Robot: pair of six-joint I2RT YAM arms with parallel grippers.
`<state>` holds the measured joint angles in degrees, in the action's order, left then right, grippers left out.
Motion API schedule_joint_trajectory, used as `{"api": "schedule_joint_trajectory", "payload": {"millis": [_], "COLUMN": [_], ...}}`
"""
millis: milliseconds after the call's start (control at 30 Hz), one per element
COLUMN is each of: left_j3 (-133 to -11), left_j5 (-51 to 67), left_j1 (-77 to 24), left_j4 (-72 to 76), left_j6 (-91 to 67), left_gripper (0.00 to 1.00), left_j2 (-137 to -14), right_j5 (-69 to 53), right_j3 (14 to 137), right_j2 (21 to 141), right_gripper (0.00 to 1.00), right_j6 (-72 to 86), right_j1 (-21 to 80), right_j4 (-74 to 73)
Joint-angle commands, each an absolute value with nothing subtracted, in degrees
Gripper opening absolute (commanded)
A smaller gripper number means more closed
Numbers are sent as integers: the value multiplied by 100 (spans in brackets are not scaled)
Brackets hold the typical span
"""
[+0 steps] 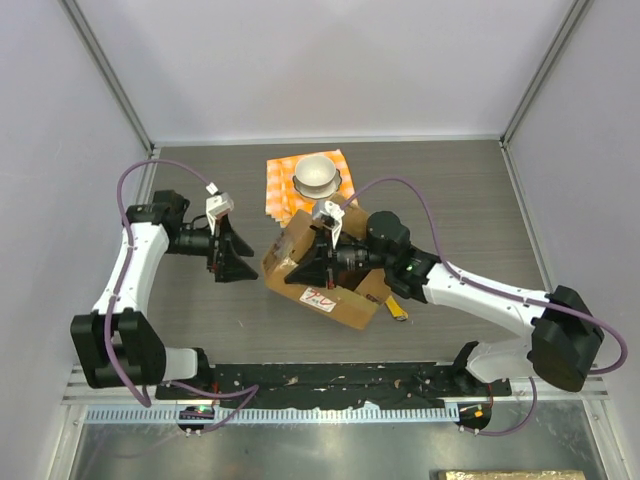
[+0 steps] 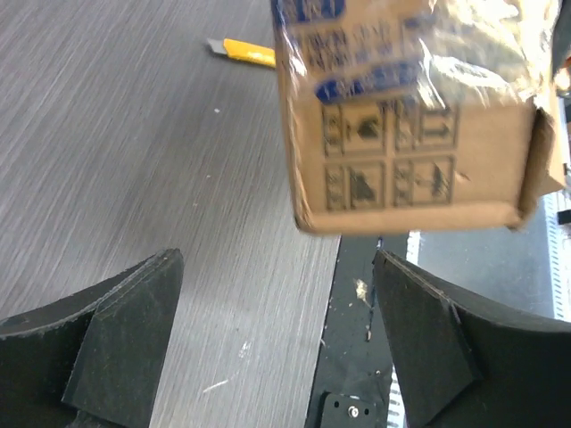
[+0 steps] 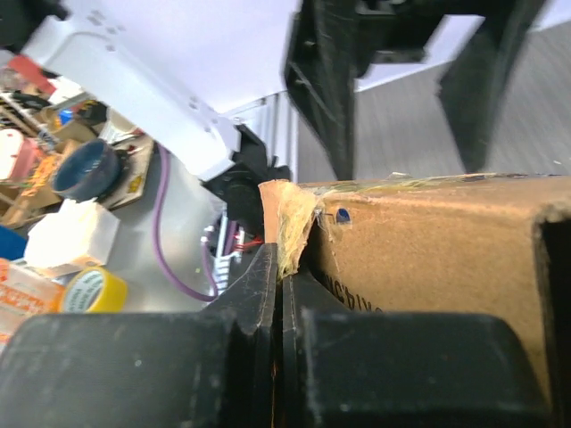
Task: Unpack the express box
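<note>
Centre frame: right gripper [image 1: 306,270] pinches the express box [image 1: 355,300].
The box sits mid-table; the right jaws are closed to a sliver on its taped flap edge, while the left gripper [image 1: 240,262], 2 fingers spread wide and empty, hangs just left of it.

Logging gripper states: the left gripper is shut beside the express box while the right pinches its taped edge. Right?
No: the left gripper is open beside the express box, fingers spread with nothing between, as the left wrist view shows. The right gripper does pinch the taped edge.
</note>
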<state>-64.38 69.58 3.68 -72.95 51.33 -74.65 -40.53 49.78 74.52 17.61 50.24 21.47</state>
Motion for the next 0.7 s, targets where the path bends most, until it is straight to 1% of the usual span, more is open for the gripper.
{"api": "schedule_joint_trajectory", "payload": {"millis": [0,200,267,367,467,600,667], "left_j3": [-6837,-7655,-7655,-7611,-7480,-6568,-6390], "left_j5": [8057,8376,8508,8499,8560,8543,8622], "left_j1": [343,343,343,351,352,150,53], "left_j4": [-9519,-9527,-9527,-9475,-9431,-8922,-8859], "left_j6": [6205,5943,5941,5942,5933,5678,5791], "left_gripper": [93,97,99,100,100,100,100], "left_j2": [-7620,-7489,-7375,-7137,-6970,-6776,-6785], "right_j5": [-4517,-4913,-5018,-5123,-5194,-5168,-5177], "right_j3": [5176,5238,5229,5256,5221,5256,5335], "right_j2": [7725,8024,8086,8200,8270,8244,8314], "right_gripper": [1,1,1,1,1,1,1], "right_j6": [2425,2654,2628,2487,2479,2452,2452], "right_j1": [5106,5124,5141,5168,5177,5238,5300], "right_j4": [3173,3138,2998,2656,2549,2549,2540]}}
